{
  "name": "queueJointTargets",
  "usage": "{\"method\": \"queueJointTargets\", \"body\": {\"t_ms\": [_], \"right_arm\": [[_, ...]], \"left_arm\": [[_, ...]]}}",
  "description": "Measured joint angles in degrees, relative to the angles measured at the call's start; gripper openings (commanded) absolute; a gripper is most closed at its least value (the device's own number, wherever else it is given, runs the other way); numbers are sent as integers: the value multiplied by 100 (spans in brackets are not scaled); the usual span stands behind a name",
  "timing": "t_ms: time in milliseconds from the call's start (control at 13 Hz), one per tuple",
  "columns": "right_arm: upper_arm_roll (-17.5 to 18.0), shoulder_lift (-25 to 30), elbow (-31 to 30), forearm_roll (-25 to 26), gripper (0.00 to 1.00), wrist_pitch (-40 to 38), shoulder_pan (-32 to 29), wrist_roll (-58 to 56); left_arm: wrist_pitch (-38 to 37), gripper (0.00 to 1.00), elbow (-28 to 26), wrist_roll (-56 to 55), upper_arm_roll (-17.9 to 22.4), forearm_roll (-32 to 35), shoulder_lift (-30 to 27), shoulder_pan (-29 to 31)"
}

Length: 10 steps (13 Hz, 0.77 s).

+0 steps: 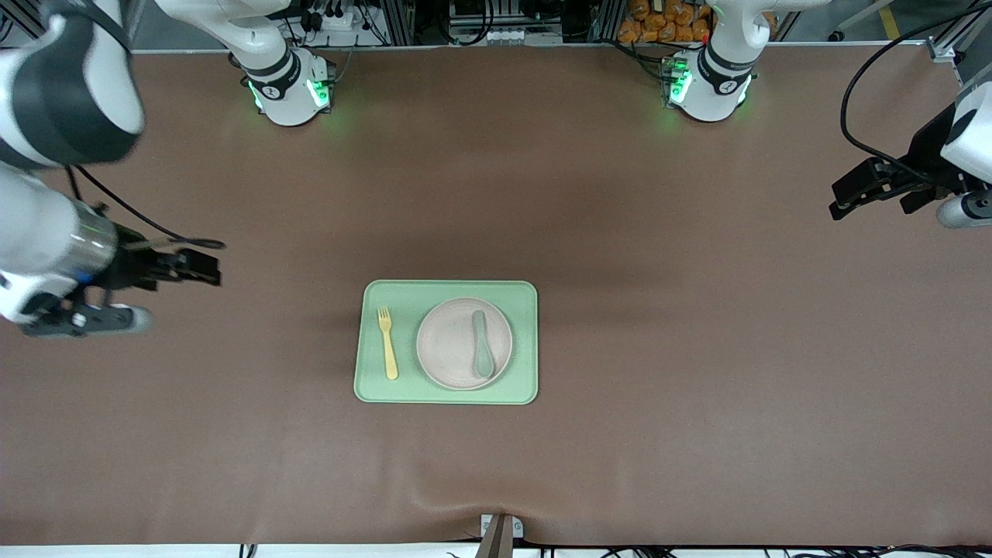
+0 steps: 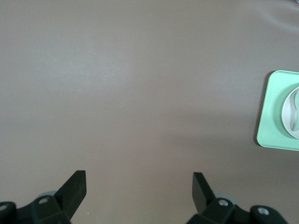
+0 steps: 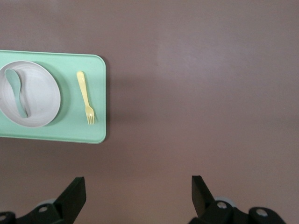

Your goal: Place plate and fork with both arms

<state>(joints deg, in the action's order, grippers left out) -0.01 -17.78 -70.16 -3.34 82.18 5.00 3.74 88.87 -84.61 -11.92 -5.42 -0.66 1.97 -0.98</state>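
Observation:
The round pale plate (image 1: 463, 343) lies on a light-green tray (image 1: 372, 387) near the table's middle, with a grey-green spoon (image 1: 481, 344) resting in it. The yellow fork (image 1: 387, 342) lies on the tray beside the plate, toward the right arm's end. The right wrist view shows the plate (image 3: 39, 100) and the fork (image 3: 86, 97). My right gripper (image 1: 203, 267) is open and empty over bare table at the right arm's end. My left gripper (image 1: 850, 194) is open and empty over bare table at the left arm's end. Both are well apart from the tray.
The brown table mat (image 1: 666, 325) stretches wide around the tray. A small bracket (image 1: 501, 531) sits at the table's edge nearest the front camera. A cable (image 1: 860, 85) loops above the left gripper. The tray's edge shows in the left wrist view (image 2: 275, 107).

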Motion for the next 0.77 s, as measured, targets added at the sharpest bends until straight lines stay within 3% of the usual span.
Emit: {"method": "queueJointTargets", "body": {"t_ms": [462,769], "right_arm": [[121,1309,-860,0,100,-197,-449,-19],[157,1869,-1448,55,100,-284,-459,-19]], "left_arm": [[-1,100,-9,0,-6,0,-5,-9],[-13,100,-26,0,-6,0,-56,-10]]}}
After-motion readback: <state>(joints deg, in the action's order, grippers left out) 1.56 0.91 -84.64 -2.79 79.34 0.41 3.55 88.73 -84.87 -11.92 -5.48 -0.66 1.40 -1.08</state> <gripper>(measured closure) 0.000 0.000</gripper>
